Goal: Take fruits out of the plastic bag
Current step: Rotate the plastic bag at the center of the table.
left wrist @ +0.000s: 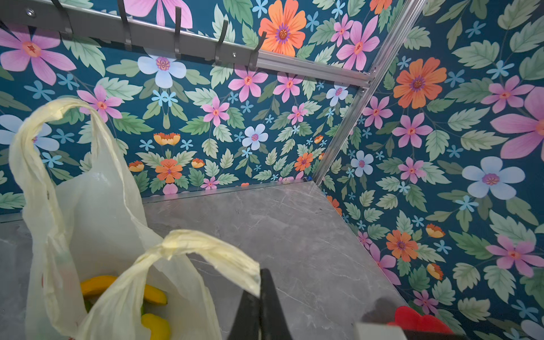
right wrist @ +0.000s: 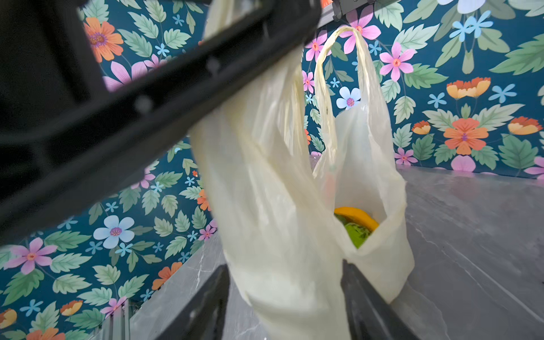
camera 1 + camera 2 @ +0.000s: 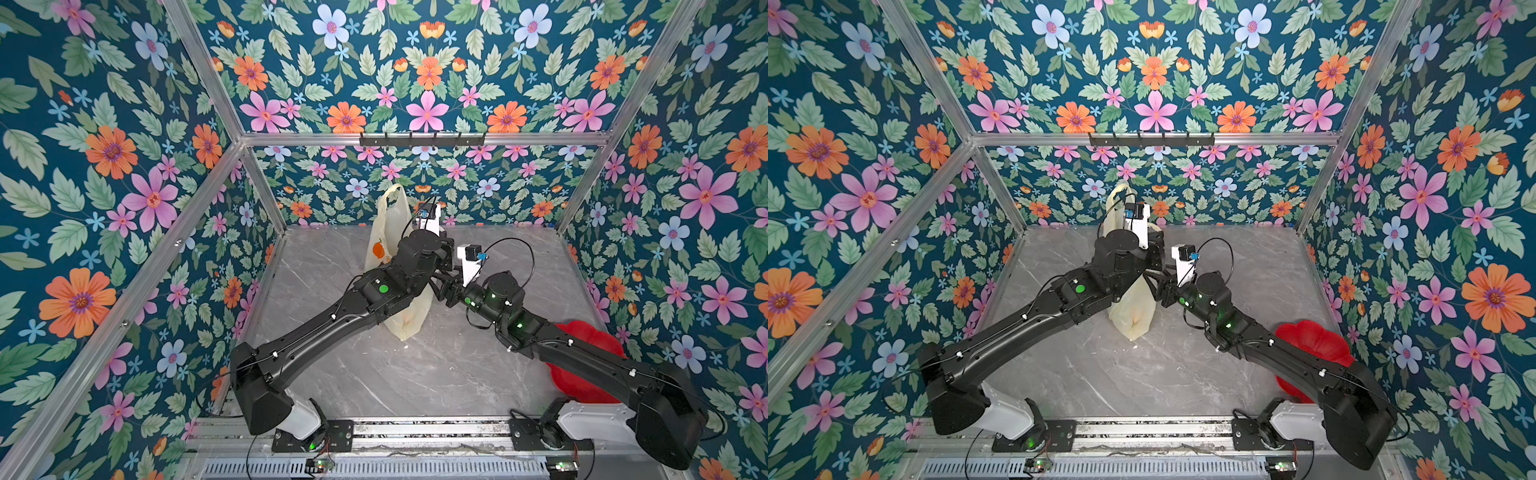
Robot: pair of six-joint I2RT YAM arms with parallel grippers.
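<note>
Toward the far middle of the table, the left fingers are pressed together on one loop handle of the plastic bag, and the bag stands upright with its mouth open. Down inside it lie a yellow banana and a green fruit. Just to the right, the right fingers are spread, with the bag's side wall between them. A red plate sits at the near right, partly under that arm.

Left fingers pinched together, right fingers parted, arms outstretched
</note>
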